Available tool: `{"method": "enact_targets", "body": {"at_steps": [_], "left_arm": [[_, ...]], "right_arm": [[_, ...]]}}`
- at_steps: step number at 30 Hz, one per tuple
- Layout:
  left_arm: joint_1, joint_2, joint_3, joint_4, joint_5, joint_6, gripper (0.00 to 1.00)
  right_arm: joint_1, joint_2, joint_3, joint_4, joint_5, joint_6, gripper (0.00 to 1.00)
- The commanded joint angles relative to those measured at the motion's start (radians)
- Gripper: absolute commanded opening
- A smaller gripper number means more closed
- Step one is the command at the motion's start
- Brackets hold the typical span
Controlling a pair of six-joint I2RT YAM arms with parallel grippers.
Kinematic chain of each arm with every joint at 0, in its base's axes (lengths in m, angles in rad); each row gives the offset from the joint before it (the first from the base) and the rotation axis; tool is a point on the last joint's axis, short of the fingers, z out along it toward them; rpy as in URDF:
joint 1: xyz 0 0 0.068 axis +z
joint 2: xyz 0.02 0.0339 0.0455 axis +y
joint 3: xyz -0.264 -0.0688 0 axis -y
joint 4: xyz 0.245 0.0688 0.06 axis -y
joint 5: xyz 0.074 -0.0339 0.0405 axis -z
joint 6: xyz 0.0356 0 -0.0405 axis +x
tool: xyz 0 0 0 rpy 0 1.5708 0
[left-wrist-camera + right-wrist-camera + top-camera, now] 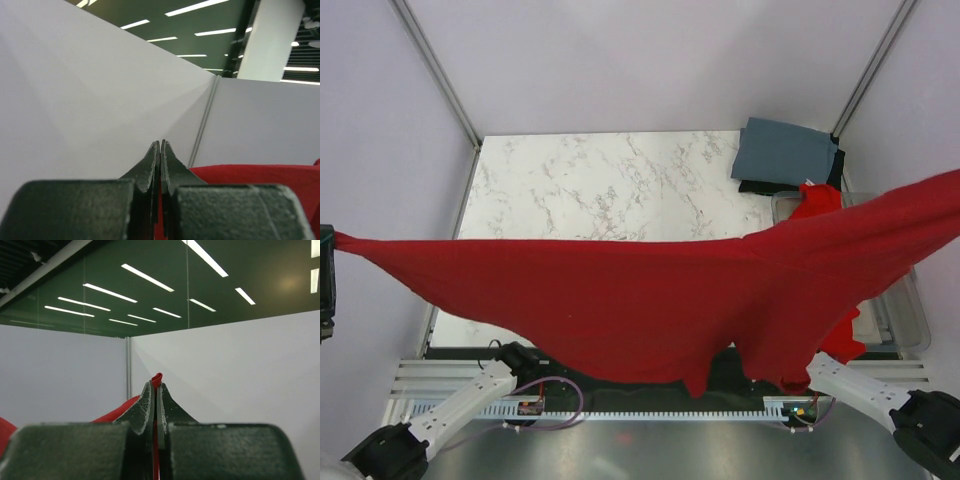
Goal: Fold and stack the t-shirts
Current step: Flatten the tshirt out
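A deep red t-shirt [640, 300] hangs stretched wide in the air across the near half of the table, its lower edge sagging over the arm bases. My left gripper [330, 240] sits at the far left edge and is shut on one corner; the left wrist view shows the jaws [160, 144] pressed together with red cloth [250, 176] between and beside them. My right gripper [156, 384] is shut on the other corner, with a fold of the cloth [157, 377] poking past its tips; it lies beyond the right edge of the top view.
At the back right a folded slate grey-blue t-shirt [785, 150] lies on a black t-shirt [760, 187]. A brighter red t-shirt [817, 200] hangs over a clear bin [912, 315] at the right. The marble tabletop [600, 185] is enclosed by white walls.
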Motion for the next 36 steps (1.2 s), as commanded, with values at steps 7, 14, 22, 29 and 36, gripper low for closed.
{"method": "enact_targets", "body": {"at_steps": [7, 14, 22, 29, 36], "left_arm": [[-0.005, 0.226, -0.222, 0.098, -0.410, 0.196, 0.02], [0.203, 0.462, -0.478, 0.348, -0.400, 0.241, 0.02], [0.608, 1.093, -0.382, 0.310, -0.133, 0.023, 0.08], [0.670, 1.401, 0.020, -0.111, 0.160, -0.140, 0.58], [0.668, 1.105, -0.345, -0.051, 0.129, -0.192, 0.59]], "right_arm": [[-0.003, 0.300, -0.229, 0.197, 0.356, -0.226, 0.00], [-0.178, 0.659, -0.410, 0.383, 0.297, -0.197, 0.00], [-0.339, 1.300, -0.021, 0.337, 0.347, 0.003, 0.13], [-0.350, 1.258, -0.145, 0.288, 0.352, 0.072, 0.98], [-0.347, 0.855, -0.660, 0.353, 0.172, 0.237, 0.98]]}}
